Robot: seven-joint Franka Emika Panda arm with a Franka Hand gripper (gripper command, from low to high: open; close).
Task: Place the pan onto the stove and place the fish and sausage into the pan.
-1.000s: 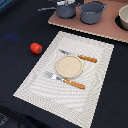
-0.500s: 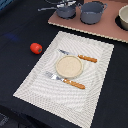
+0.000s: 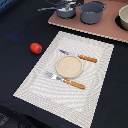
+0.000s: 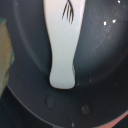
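Already the pan sits on the stove, with the fish lying inside it (the claw's state cannot be told); the sausage rests on the table.

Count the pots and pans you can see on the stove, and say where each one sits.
2: the pan sits at the exterior view's left end of the stove; the pot is just right of it. A third may be cut off.

The fish was white with thin black lines, inside the dark blue-grey pan. The sausage was red-orange. The stove was pinkish-brown. The placemat was pale with fine stripes, on a black table.
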